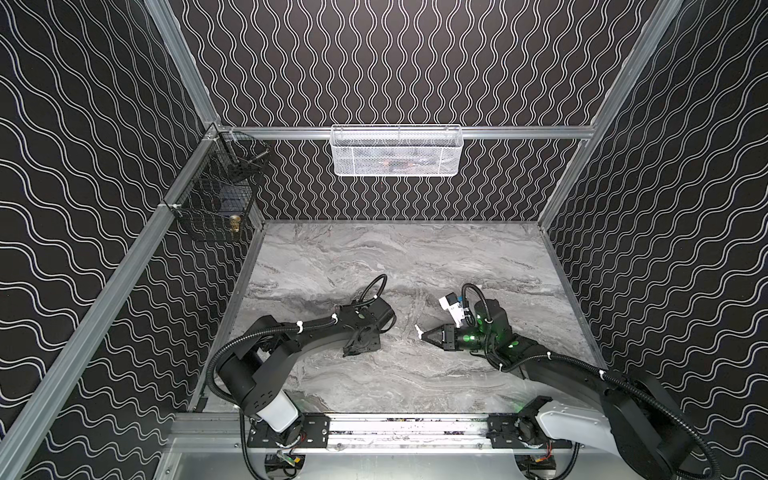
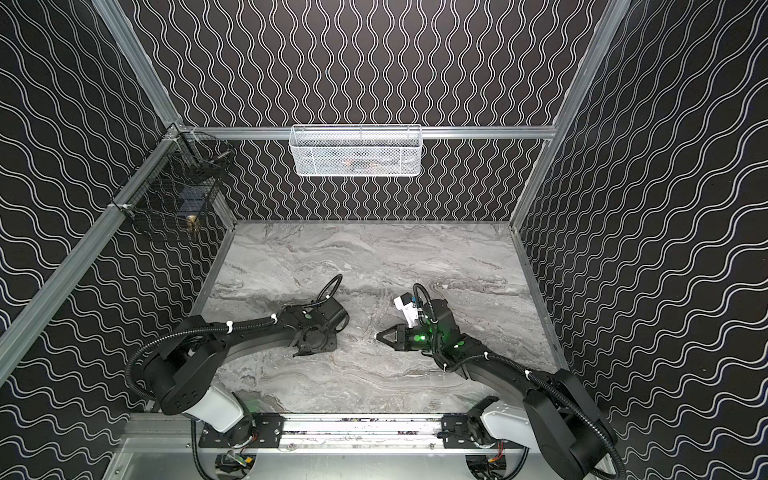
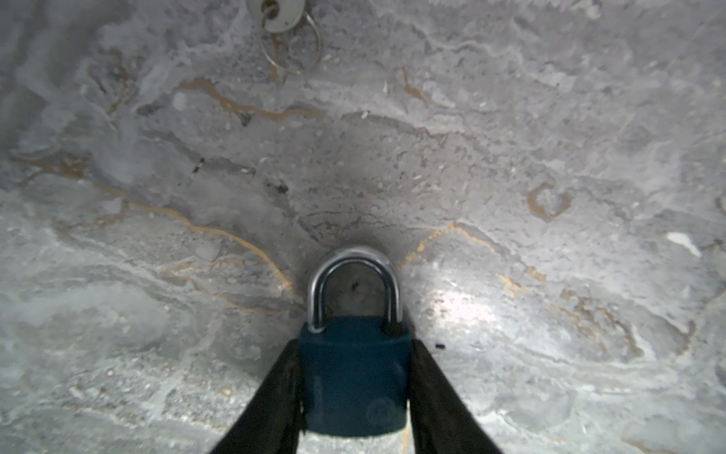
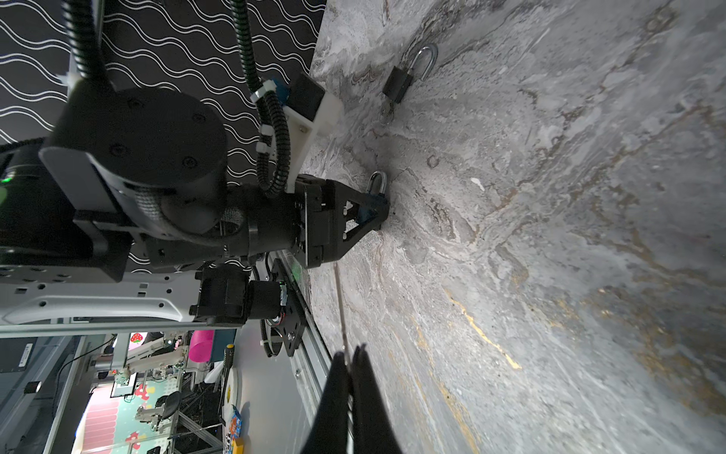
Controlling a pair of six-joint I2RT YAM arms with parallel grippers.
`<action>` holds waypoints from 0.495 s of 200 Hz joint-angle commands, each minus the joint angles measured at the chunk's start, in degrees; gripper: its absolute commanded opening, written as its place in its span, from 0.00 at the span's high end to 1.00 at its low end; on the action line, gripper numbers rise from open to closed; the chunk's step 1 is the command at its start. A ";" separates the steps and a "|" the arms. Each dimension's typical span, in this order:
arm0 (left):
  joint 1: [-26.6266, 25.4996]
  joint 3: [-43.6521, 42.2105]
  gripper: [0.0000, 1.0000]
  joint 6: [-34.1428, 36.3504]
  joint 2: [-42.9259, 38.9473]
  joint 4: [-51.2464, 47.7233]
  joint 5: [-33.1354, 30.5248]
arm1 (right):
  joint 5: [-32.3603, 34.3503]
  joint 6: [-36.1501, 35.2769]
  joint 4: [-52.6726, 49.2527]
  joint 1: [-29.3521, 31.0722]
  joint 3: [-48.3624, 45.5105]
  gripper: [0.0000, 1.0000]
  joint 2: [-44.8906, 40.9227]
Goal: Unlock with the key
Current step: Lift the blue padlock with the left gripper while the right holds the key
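A blue padlock [image 3: 353, 377] with a silver shackle [image 3: 353, 275] sits low on the marble table [image 1: 415, 257]. My left gripper [image 3: 355, 346] points down at it, and both black fingers press against the sides of its body. In both top views the left gripper [image 1: 353, 351] [image 2: 305, 351] hides the padlock. My right gripper [image 1: 424, 333] [image 4: 349, 351] hovers just right of it, shut on the pale key [image 1: 418, 331] [image 2: 377, 336]. The key's thin blade [image 4: 341, 306] sticks out of the fingertips toward the left gripper [image 4: 379, 214]. Another key's head and its ring [image 3: 294, 43] show in the left wrist view.
A second, dark padlock [image 4: 398, 84] with a key hanging from it lies on the table beyond the left gripper. A white mesh basket [image 1: 395, 151] hangs on the back rail and a black wire basket [image 1: 216, 203] on the left rail. Patterned walls enclose the table.
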 commanded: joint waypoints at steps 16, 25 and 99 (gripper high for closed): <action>-0.09 0.32 0.64 0.15 -1.21 -2.01 0.40 | -0.26 0.96 2.08 0.01 0.42 1.00 0.11; -0.11 0.50 0.65 0.21 -1.81 -1.87 0.17 | -0.10 0.79 1.75 0.00 0.53 1.00 0.03; -2.33 3.66 0.76 -2.50 -7.54 1.01 -2.21 | 7.07 2.60 -3.90 3.75 1.98 1.00 -3.42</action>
